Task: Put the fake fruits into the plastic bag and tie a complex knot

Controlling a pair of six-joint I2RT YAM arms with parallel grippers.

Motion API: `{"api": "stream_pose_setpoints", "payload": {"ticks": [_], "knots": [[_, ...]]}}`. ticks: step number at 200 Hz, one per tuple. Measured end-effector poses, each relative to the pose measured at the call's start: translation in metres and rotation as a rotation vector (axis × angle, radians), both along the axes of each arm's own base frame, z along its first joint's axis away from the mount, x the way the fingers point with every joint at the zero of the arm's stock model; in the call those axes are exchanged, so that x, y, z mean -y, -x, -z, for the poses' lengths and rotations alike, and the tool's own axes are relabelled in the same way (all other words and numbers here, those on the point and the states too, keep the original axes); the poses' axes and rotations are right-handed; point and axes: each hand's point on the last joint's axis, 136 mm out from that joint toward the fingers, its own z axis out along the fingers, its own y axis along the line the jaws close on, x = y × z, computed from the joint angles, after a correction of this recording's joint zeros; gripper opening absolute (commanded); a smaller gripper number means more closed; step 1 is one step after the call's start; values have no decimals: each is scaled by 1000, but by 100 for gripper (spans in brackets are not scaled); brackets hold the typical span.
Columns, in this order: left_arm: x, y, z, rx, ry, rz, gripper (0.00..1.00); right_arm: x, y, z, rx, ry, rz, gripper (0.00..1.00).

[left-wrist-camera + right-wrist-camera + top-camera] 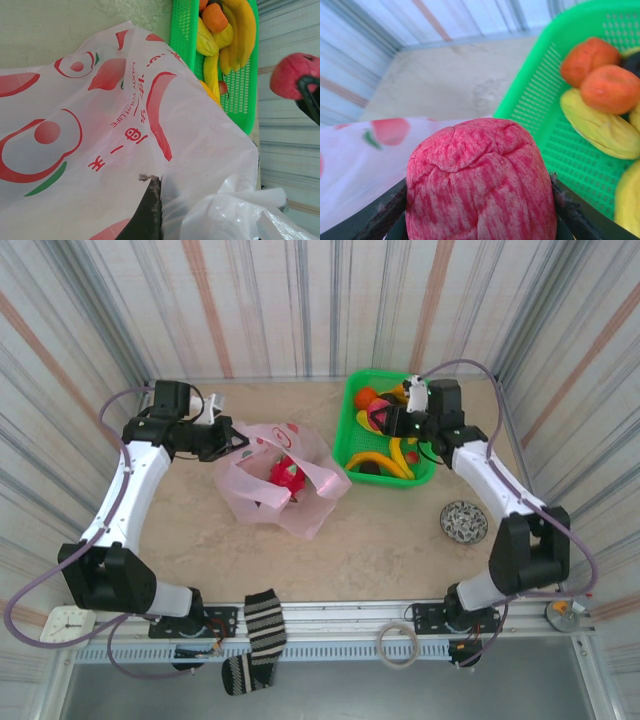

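We see the left pincer (232, 440) clamped tight on the rim of the pink plastic bag (300, 502). The bag lies left of centre on the tabletop (380, 540) with one red fruit (286, 473) inside. The right pincer (382, 421), jaws partly apart, grips a red fake fruit (480, 175) over the left edge of the green basket (351, 405) at the upper right, where bananas (385, 458) and orange fruits (600, 75) lie.

one plastic bag (300, 512), one green basket (347, 425) — two robot arms (128, 485)
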Motion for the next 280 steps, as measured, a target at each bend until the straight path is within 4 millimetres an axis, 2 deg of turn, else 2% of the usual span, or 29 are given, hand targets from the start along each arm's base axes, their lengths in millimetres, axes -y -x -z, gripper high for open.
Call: {"api": "stream_pose_setpoints", "payload": {"ticks": [45, 61, 93, 114, 131, 158, 185, 206, 245, 280], "knots": [[1, 0, 0, 4, 0, 3, 0, -12, 66, -49, 181, -85, -129, 61], [1, 0, 0, 4, 0, 3, 0, -22, 94, -66, 247, -104, -195, 60], [1, 0, 0, 4, 0, 3, 0, -46, 149, -88, 362, -120, -333, 60], [0, -1, 0, 5, -5, -1, 0, -62, 184, -96, 424, -139, -421, 59], [0, -1, 0, 5, -6, -1, 0, -76, 209, -94, 446, -153, -496, 59], [0, -1, 0, 4, -5, -1, 0, -98, 236, -87, 437, -165, -589, 59], [0, -1, 0, 4, -5, -1, 0, -120, 251, -76, 405, -162, -657, 59], [0, -1, 0, 5, -5, -1, 0, -138, 253, -53, 350, -131, -688, 59], [1, 0, -1, 5, -2, 2, 0, -157, 232, 1, 249, -25, -649, 59], [1, 2, -5, 18, -1, 2, 0, -163, 213, 25, 249, 52, -607, 59]]}}
